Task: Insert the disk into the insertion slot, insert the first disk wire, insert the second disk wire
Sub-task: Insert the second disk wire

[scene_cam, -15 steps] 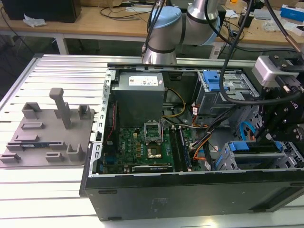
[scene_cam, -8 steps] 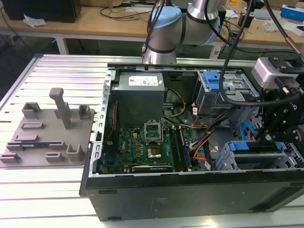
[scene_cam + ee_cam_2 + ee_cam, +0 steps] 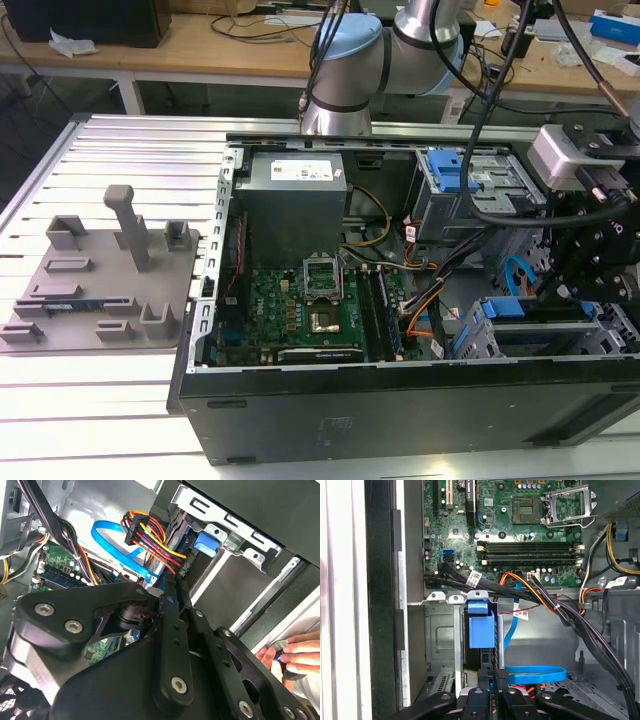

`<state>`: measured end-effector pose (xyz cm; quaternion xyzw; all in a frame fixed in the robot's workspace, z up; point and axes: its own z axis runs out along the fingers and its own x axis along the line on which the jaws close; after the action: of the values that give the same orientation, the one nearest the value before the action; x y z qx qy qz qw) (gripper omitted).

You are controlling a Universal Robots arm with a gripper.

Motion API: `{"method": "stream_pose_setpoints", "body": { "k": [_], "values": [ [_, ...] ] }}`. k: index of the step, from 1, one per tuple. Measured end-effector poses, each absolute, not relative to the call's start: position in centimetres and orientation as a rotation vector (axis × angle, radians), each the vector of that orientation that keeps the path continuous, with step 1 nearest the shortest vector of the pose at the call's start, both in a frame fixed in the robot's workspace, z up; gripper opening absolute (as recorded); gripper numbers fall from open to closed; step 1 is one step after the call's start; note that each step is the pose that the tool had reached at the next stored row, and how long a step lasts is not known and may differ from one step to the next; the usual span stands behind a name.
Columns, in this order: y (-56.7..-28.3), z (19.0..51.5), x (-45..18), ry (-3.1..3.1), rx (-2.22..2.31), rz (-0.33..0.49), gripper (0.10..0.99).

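Observation:
The disk sits inside the insertion slot (image 3: 478, 338), a grey metal cage at the case's front on the exterior view's right. Its blue carrier tab (image 3: 481, 625) faces out and also shows in the second wrist view (image 3: 205, 542). My gripper (image 3: 172, 589) hangs just behind the cage (image 3: 442, 630), its black fingers pressed together on the end of a blue flat disk wire (image 3: 535, 672). That wire (image 3: 112, 540) loops back toward the board. A red, yellow and black disk wire (image 3: 150, 540) runs to the disk's rear. In the exterior view the gripper (image 3: 552, 288) is low inside the case.
A person's hand (image 3: 295, 652) holds something small outside the case wall. A thick black cable bundle (image 3: 560, 615) crosses beside the gripper. The motherboard (image 3: 300, 300), power supply (image 3: 295, 195) and a second cage with a blue latch (image 3: 465, 180) fill the case. A grey fixture plate (image 3: 100, 280) lies outside.

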<state>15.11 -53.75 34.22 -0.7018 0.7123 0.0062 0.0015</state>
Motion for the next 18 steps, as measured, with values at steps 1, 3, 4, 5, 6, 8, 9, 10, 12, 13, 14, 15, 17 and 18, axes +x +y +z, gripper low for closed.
{"method": "stream_pose_setpoints", "body": {
  "k": [1,3,4,5,6,8,9,10,12,13,14,15,17,18],
  "values": [
    [-53.8,34.2,15.1,2.235,-2.203,0.020,0.161],
    [-53.8,34.0,15.1,2.235,-2.204,0.019,0.161],
    [-53.8,33.9,15.1,2.235,-2.204,0.019,0.161],
    [-53.8,33.9,15.1,2.234,-2.205,0.019,0.161],
    [-53.8,33.8,15.1,2.234,-2.205,0.019,0.161],
    [-53.8,33.8,15.1,2.233,-2.205,0.020,0.231],
    [-53.8,33.9,15.1,2.233,-2.205,0.020,0.231],
    [-53.8,34.7,15.1,2.233,-2.205,0.020,0.302],
    [-53.8,35.8,15.1,2.233,-2.205,0.020,0.302],
    [-53.8,36.9,15.1,2.233,-2.205,0.020,0.302],
    [-53.8,37.8,15.1,2.233,-2.205,0.020,0.302],
    [-53.8,38.8,15.1,2.233,-2.205,0.019,0.286],
    [-53.7,39.7,15.1,2.233,-2.205,0.019,0.220],
    [-53.6,40.5,15.1,2.233,-2.205,0.019,0.106]
  ]
}}
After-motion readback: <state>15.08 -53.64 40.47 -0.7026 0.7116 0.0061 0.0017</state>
